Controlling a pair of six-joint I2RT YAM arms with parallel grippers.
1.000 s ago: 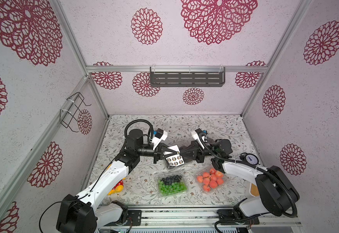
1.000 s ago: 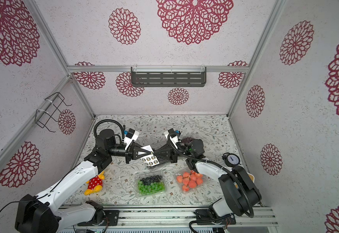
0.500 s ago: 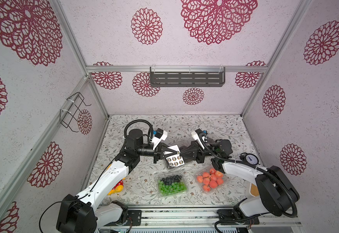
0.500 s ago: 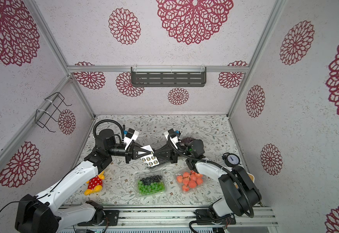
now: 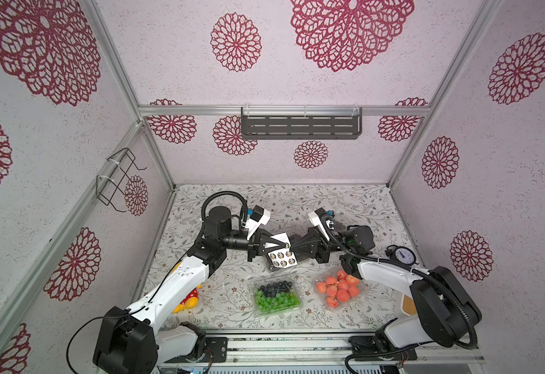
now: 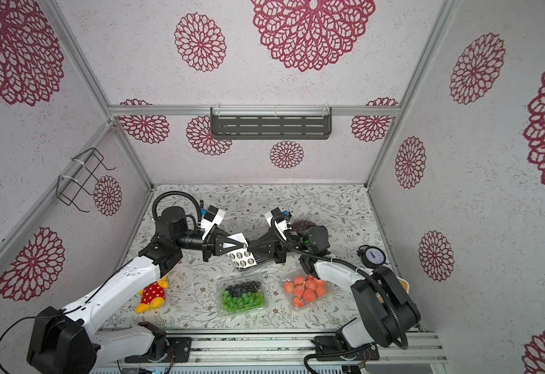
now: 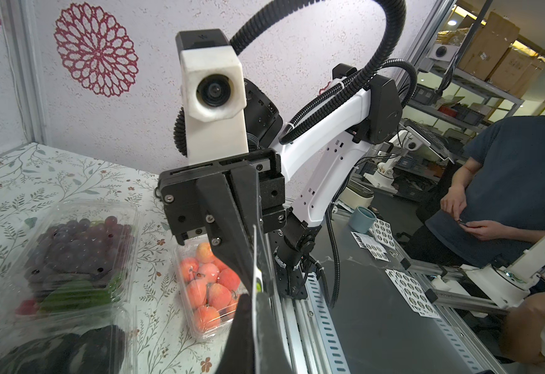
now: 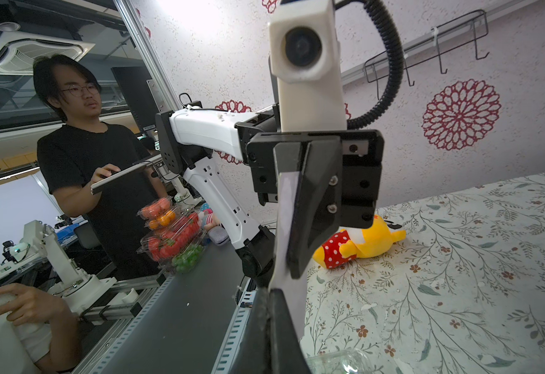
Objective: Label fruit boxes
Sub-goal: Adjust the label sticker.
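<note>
Top view | left gripper and right gripper tip to tip, both clamped on sticker sheet | risk: uneven tug tears it or drops it on black-fruit box below

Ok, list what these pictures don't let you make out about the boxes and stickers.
- Black-fruit box: blurred in the left wrist view; in both top views mostly under the sticker sheet, left gripper and right gripper.
- Dark purple box: partly behind the right arm in both top views.
- Sticker prints: too small in both top views; sheet edge-on in both wrist views.
- Labels on the green-and-blue box or orange-red box: too small to tell.
</note>
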